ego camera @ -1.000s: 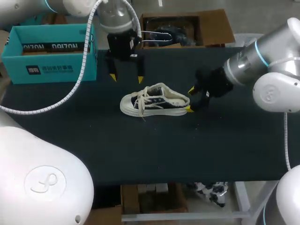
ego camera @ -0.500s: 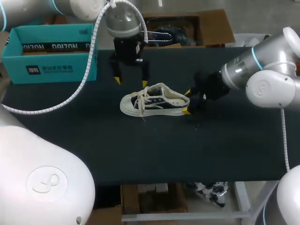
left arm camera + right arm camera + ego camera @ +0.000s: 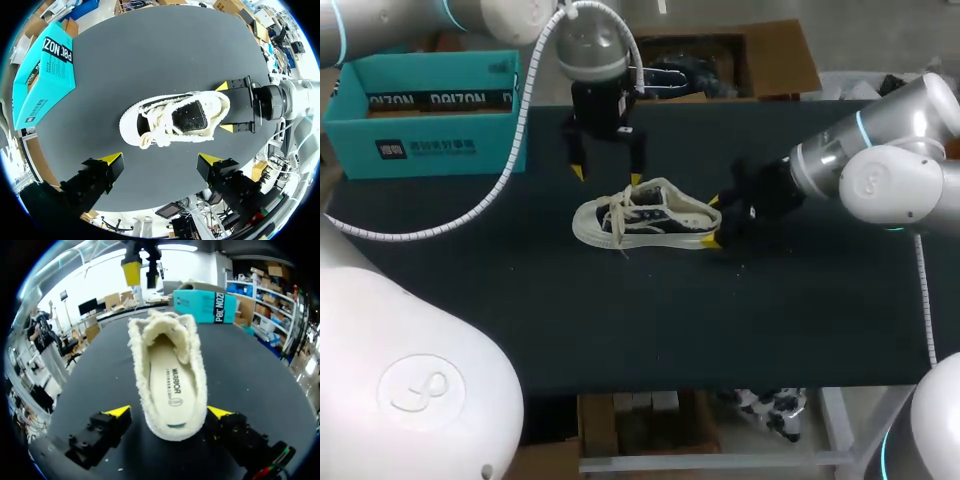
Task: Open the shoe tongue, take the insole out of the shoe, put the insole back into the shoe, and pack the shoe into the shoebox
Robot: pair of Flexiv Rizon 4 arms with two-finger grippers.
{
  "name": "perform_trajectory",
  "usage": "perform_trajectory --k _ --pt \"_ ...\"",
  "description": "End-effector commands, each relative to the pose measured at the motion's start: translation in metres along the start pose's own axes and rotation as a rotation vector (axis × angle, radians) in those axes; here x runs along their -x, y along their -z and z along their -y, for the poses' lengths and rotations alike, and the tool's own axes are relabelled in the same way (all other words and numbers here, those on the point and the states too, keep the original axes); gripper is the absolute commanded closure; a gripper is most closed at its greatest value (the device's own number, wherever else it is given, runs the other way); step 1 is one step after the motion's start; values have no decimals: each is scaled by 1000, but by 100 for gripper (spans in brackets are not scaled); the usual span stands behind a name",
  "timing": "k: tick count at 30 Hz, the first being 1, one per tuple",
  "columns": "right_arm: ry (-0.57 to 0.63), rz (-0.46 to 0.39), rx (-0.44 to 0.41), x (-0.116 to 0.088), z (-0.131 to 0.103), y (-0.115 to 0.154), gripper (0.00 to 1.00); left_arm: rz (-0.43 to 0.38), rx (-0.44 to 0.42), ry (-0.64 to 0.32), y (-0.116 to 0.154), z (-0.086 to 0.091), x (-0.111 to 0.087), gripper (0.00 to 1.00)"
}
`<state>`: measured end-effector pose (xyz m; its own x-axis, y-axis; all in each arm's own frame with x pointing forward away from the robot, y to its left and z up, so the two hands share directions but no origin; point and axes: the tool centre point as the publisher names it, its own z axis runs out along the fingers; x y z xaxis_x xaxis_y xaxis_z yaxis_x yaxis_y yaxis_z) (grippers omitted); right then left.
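Dark table holds a white canvas shoe with fluffy lining in its middle, sitting on its sole. Its long way runs side to side, toe to my left, heel to my right. The right gripper is spread wide around the heel and does not seem to squeeze. The left gripper hangs wide open above the laces. I think the right should steady the heel while the left pinches only the tongue and lifts it toward the toe.
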<state>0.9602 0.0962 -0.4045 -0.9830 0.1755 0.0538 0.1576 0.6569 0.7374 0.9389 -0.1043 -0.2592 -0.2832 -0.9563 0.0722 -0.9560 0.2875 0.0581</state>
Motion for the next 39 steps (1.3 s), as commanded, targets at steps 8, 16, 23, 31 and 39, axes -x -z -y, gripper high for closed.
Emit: perform_trajectory --k 8,16,23,31,39 --pt "-3 27 14 5 4 -12 0 2 12 -5 -3 0 -2 0" --pt "-2 18 29 6 6 -21 0 3 16 -1 -3 -1 -1 0" --pt "-5 22 53 8 7 -23 0 6 19 -1 -4 -2 -2 0" --pt "1 33 74 9 6 -24 100 12 18 19 -7 1 -10 0" --pt "-1 41 85 5 7 -23 100 85 -19 52 -17 15 -28 0"
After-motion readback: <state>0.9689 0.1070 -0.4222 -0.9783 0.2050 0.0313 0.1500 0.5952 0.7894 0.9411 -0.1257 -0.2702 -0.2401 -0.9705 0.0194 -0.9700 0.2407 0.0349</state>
